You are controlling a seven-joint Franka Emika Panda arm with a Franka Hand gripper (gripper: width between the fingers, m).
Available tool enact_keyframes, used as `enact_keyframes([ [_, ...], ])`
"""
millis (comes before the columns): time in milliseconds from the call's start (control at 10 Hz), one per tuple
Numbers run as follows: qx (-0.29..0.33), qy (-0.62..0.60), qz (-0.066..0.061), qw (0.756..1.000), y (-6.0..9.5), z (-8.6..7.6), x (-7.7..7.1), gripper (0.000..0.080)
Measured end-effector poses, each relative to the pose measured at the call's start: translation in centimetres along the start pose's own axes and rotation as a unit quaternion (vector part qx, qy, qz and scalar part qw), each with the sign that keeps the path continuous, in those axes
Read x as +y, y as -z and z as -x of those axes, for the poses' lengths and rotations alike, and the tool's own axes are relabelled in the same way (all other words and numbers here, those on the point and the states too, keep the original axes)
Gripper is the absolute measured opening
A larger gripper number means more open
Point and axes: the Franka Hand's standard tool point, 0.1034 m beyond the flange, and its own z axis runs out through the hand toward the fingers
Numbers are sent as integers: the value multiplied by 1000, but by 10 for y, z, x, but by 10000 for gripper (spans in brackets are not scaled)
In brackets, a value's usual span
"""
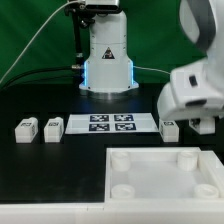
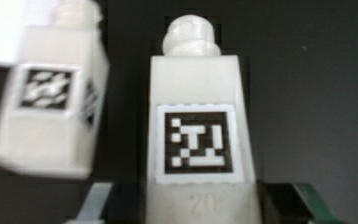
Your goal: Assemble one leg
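Observation:
In the wrist view a leg, a small white block with a black-and-white tag and a round peg on its end, is held between my fingers. My gripper is closed on the leg. No gap shows between either finger and the leg, so the fingertips touch it. A second leg lies close beside it, tilted. In the exterior view my gripper is low over the table at the exterior view's right, next to a leg. Two more legs stand at the left.
The marker board lies in the middle in front of the robot base. The large white square panel with round corner sockets lies at the front right. A white surface edge runs along the front left.

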Motion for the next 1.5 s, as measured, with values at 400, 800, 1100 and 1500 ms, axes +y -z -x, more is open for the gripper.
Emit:
enact_keyframes([
  [400,198,11,4,980,91,13,13,292],
  [800,375,42,12,926,115,1,30,292],
  [1100,487,75,38,870,200,-20,75,292],
  [1500,561,71,43,824,222,-23,76,292],
])
